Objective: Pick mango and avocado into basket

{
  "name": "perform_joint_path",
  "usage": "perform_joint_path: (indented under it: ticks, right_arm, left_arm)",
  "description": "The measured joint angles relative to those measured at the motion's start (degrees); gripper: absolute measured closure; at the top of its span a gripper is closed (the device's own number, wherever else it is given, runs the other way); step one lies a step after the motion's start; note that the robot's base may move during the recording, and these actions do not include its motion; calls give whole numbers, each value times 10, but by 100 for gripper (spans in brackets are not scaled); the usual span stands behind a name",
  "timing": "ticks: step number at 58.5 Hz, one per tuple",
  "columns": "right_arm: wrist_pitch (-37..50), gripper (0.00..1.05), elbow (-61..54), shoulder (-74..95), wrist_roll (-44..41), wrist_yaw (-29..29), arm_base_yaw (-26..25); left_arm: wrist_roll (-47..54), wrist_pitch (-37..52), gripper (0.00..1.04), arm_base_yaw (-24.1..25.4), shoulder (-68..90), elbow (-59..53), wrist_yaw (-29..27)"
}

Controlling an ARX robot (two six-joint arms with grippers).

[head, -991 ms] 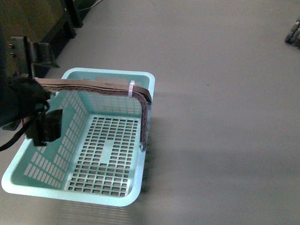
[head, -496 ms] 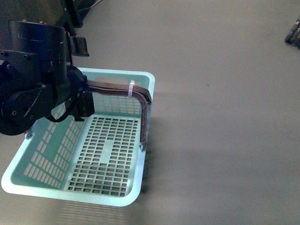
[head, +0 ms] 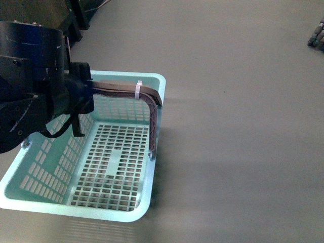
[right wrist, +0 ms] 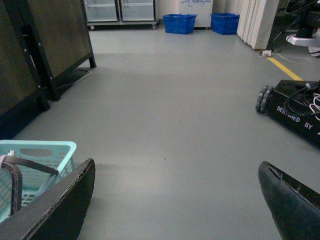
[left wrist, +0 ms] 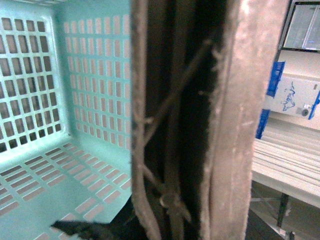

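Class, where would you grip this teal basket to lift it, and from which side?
Take the handle on its level top span, coming from above with the jaws across its narrow width. It stands upright and arches clear over the basket, probably leaving enough open space beneath for the jaws to close.

Basket (head: 116,215) slightly leftward, perhaps higher.

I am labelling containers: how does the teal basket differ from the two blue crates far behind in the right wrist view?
The basket is light teal; the blue crates are deep blue. The basket carries a brown handle with a white tie; the crates show none. The basket is near the camera; the crates stand far off. Both are rectangular containers.
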Motion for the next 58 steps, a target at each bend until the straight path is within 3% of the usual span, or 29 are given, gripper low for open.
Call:
perform_joint_path:
  ticks: [15, 27, 50, 58]
  right_arm:
    - [0, 9, 0, 0, 0, 0, 0]
    - [0, 9, 0, 0, 0, 0, 0]
    - [0, 9, 0, 0, 0, 0, 0]
    - [0, 9, 0, 0, 0, 0, 0]
  left_arm:
    - [63, -28, 89, 1, -113, -55, -1]
    - [149, -81, 89, 8, -315, -141, 2]
    - [243, -386, 89, 89, -813, -237, -6]
    - [255, -398, 89, 92, -871, -240, -12]
